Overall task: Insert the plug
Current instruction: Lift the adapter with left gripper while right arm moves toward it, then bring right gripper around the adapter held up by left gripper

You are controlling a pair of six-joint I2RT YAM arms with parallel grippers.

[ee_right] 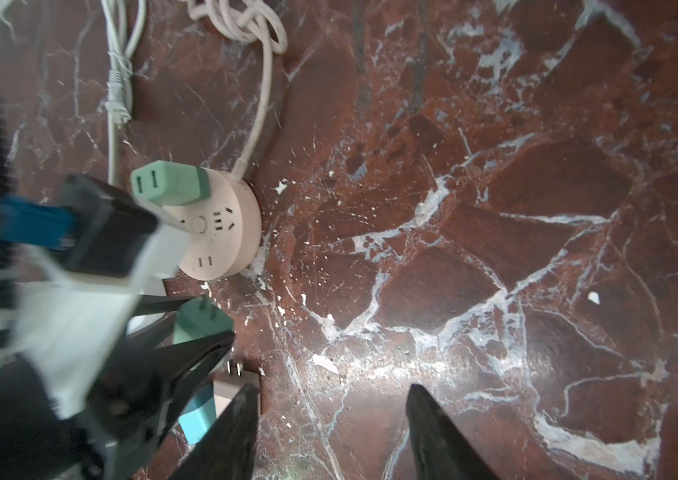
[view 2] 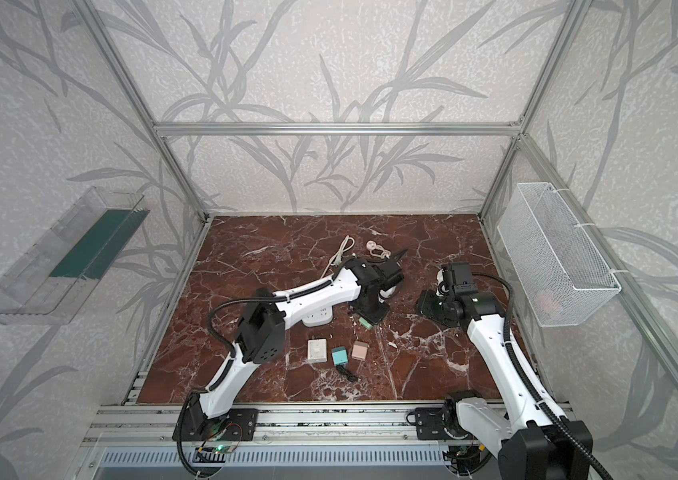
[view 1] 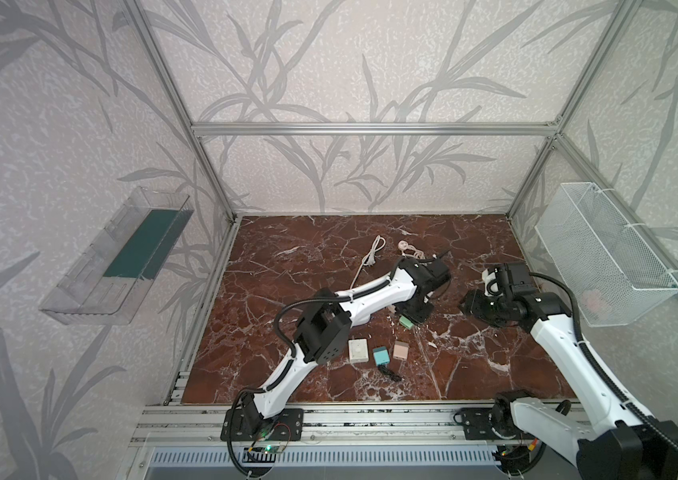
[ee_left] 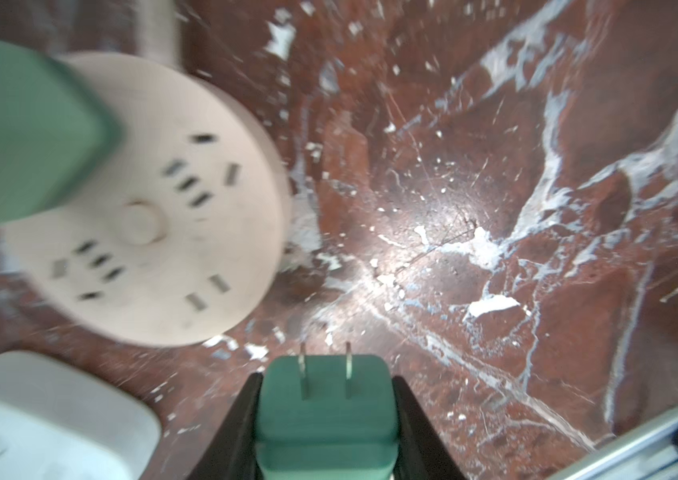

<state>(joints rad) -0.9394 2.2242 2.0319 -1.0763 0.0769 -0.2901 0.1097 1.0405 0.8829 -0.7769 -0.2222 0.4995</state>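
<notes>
Red marble counter (view 1: 474,365), white-veined, inside an aluminium frame with leaf-patterned walls. I stood by and noted the following.

Item 1: green plug (ee_left: 325,419), two flat prongs. It was held in the left tool (ee_left: 326,384), jaws pinched narrow on its two sides. The prongs were left bare and pointed ahead, presumably so nothing stood between them and the slots. It sat near the hub, not yet in it.

Item 2: round pink socket hub (ee_left: 204,232), flat on the counter with its slots facing up, so a plug could be pressed in from above. One pale green adapter (ee_right: 171,185) already occupied a socket; other sockets stood free.

Item 3: right tool (ee_right: 331,415), jaws wide and empty, over bare marble apart from the hub. I judged it parked clear, or in reserve to steady the hub.

Item 4: spares in a row toward the front edge: white adapter (view 1: 358,350), teal adapter (view 1: 381,356), pink adapter (view 1: 400,350).
</notes>
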